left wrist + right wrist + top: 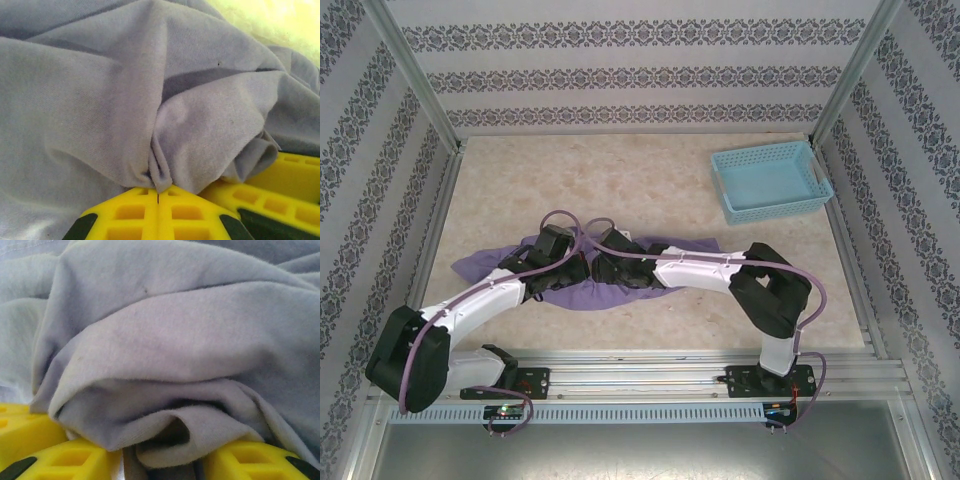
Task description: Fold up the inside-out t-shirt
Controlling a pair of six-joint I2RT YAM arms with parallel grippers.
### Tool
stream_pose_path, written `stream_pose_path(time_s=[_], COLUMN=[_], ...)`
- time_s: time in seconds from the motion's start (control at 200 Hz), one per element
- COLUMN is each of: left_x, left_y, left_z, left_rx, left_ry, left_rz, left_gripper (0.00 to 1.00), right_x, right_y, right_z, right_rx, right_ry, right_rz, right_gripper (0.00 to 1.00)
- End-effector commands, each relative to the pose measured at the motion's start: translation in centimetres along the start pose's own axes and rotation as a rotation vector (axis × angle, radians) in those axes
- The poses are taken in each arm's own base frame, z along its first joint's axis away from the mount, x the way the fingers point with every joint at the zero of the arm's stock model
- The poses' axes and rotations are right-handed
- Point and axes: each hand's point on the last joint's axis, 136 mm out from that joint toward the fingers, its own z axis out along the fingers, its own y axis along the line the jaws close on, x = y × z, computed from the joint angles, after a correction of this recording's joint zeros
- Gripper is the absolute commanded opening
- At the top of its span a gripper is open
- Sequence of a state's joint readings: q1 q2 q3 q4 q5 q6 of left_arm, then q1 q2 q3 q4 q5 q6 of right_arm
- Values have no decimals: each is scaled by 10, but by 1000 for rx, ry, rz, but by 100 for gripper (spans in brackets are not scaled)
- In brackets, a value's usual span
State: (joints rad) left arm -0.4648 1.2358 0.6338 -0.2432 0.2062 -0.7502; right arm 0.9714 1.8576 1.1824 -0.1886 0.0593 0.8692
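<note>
Both of my pincers are working low over the middle of the counter (620, 180), close beside each other on the inside-out t-shirt (480, 266). At the left, the shirt is lying in a long, crumpled lavender heap across the near half of the counter, and its left end is spreading out past my left arm. My left pincer (568, 268) is bearing down on the heap. Seen from the left wrist, its yellow fingers (130, 214) are pressing together and pinching a gathered fold of cloth right at their tips. Just to the right, my right pincer (608, 268) is resting on the same heap. From the right wrist, its fingers (65, 460) are standing spread apart, and a loose roll of cloth is drooping over and between them without being squeezed. Farther right, a light blue lattice basket (770, 180) is sitting in the far right corner, well apart from the shirt.
</note>
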Motion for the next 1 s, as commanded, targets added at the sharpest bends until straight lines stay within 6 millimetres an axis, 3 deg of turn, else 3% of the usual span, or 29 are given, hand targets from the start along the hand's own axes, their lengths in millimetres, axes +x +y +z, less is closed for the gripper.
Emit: stream_pose_path(time_s=[0.0, 0.295, 0.565, 0.684, 0.819, 0.934, 0.999], left_x=[0, 3, 5, 3, 1, -7, -15], left_y=[-7, -3, -5, -5, -3, 3, 8], left_z=[-2, 5, 5, 3, 2, 0, 0], left_rx=[34, 14, 17, 15, -3, -63, -93], left_ry=[-17, 1, 5, 0, -5, -25, -26], left_rz=[-7, -2, -1, 4, 12, 35, 41], left_gripper=[2, 2, 3, 2, 3, 3, 3], right_x=[-13, -25, -30, -28, -29, -26, -22], right_y=[0, -3, -9, -9, -11, -3, 7], right_z=[4, -9, -7, -2, -7, -24, -40], right_rx=[10, 11, 13, 16, 25, -7, -67], right_ry=[-23, -75, -73, -57, -69, -64, -51], right_rz=[23, 18, 38, 32, 10, -33, -62], right_gripper=[42, 34, 43, 34, 14, 1, 0])
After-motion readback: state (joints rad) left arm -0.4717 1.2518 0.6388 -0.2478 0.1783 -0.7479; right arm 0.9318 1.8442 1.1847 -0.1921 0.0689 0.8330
